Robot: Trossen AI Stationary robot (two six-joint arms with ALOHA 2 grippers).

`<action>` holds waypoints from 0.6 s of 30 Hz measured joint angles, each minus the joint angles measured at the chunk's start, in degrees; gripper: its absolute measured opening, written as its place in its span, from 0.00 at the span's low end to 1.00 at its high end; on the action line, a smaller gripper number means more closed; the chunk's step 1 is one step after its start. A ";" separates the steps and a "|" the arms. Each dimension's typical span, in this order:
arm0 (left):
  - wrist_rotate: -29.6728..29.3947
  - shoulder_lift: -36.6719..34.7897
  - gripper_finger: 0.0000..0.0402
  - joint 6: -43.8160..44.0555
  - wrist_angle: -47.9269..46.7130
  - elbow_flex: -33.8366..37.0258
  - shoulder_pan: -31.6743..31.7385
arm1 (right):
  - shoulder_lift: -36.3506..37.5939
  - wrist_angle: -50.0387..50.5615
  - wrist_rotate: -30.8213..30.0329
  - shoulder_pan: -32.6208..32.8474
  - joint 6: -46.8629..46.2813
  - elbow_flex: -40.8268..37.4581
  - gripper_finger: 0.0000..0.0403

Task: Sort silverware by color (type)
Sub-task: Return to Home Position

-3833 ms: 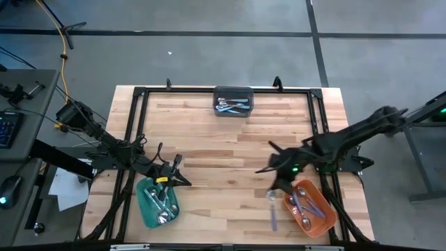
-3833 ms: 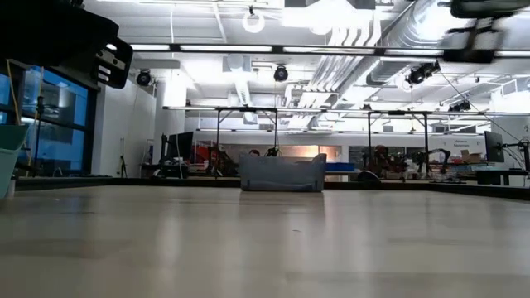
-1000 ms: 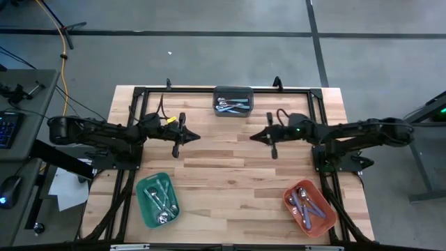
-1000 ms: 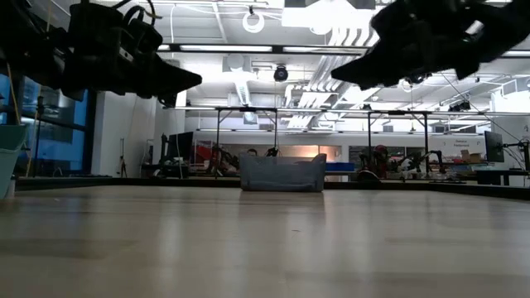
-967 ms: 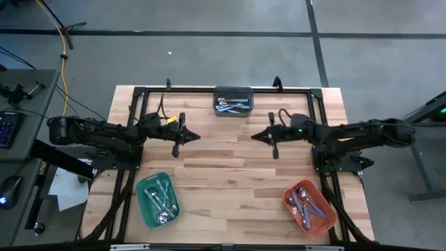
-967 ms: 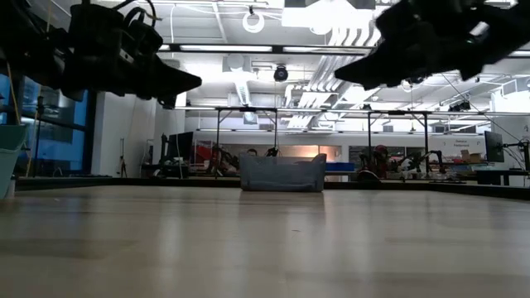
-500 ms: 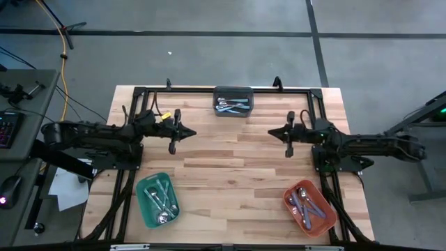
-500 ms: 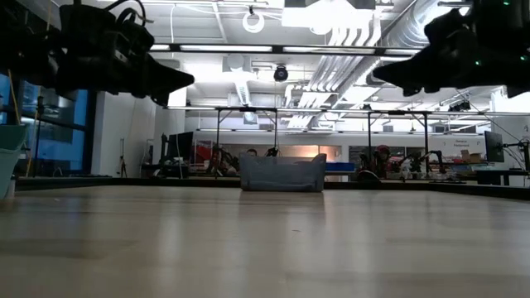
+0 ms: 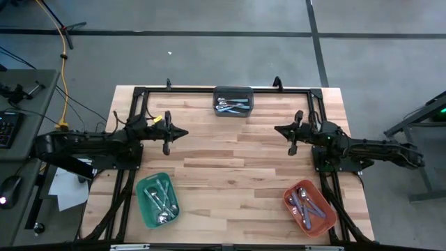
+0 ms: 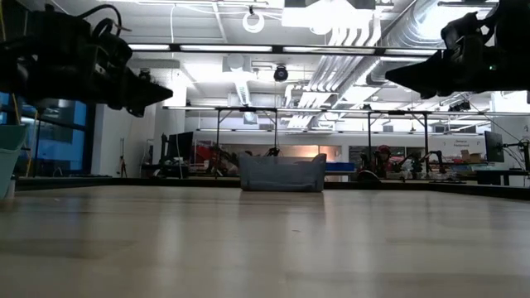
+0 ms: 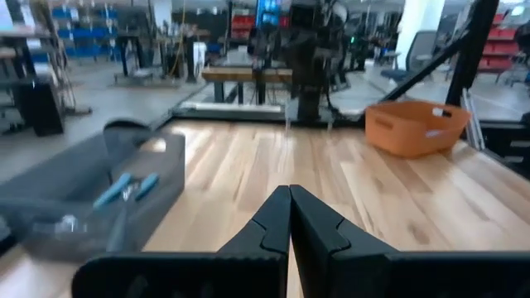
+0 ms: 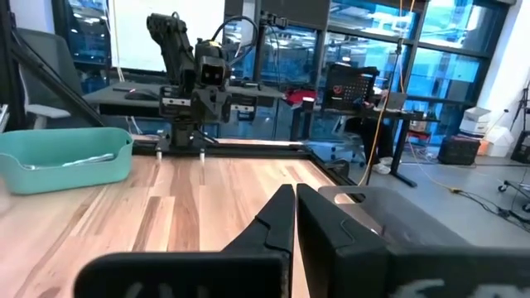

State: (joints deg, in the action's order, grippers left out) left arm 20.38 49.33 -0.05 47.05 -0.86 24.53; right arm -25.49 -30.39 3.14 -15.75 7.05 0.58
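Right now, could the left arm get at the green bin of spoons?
Probably yes: the left hand hangs shut above the table, the green bin sits open-topped on that arm's side, and nothing stands between them.

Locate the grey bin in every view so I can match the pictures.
High view: grey bin centred on the far edge of the table.
Low view: bin dead centre, at the table's far end.
Left wrist view: bin close up, off to one side, blue spoons inside.
Right wrist view: bin close up, off to one side, contents hidden.
Shared landmark: the wooden table.
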 joint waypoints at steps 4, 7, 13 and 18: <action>-0.15 -3.40 0.00 -0.06 -6.39 0.13 -0.07 | 2.29 2.26 0.00 0.00 -0.50 0.00 0.00; -0.64 -5.74 0.00 -0.39 -9.21 0.13 -0.07 | 3.06 3.42 0.00 0.00 -0.81 0.00 0.00; -1.88 -11.72 0.00 -1.59 -13.34 0.13 -0.09 | 3.69 4.51 -3.31 0.02 0.49 0.00 0.00; -3.08 -18.46 0.00 -1.68 -21.80 0.13 -0.11 | 6.79 6.25 -3.59 0.02 0.72 -0.02 0.00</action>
State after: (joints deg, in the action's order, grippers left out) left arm 17.30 30.88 -1.74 25.25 -0.73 24.43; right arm -18.70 -24.14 -0.45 -15.73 7.77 0.56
